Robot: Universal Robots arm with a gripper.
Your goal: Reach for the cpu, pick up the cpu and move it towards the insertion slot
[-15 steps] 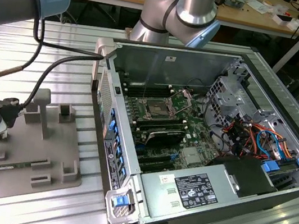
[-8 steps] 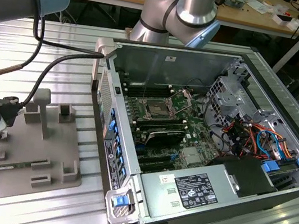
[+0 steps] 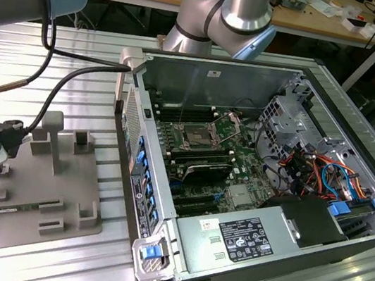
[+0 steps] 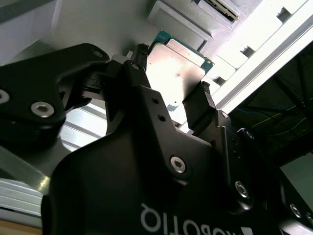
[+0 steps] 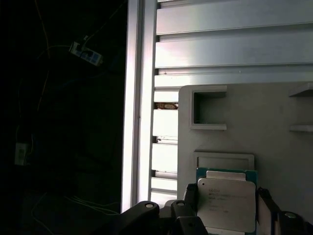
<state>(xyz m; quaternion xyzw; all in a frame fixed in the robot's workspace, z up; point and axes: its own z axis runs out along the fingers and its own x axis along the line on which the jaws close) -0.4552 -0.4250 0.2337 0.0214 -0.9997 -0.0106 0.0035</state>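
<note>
Reach judged done. cpu (image 5: 226, 203) held in claw (image 4: 171, 73), fingers (image 4: 200, 105) closed on two opposite edges. Grey tray (image 3: 59, 184) just beneath claw. Insertion slot (image 3: 195, 138) well apart from claw; transfer not yet made.

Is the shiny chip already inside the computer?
No, in the first wrist view the cpu is at the gripper, over the grey tray.
</note>
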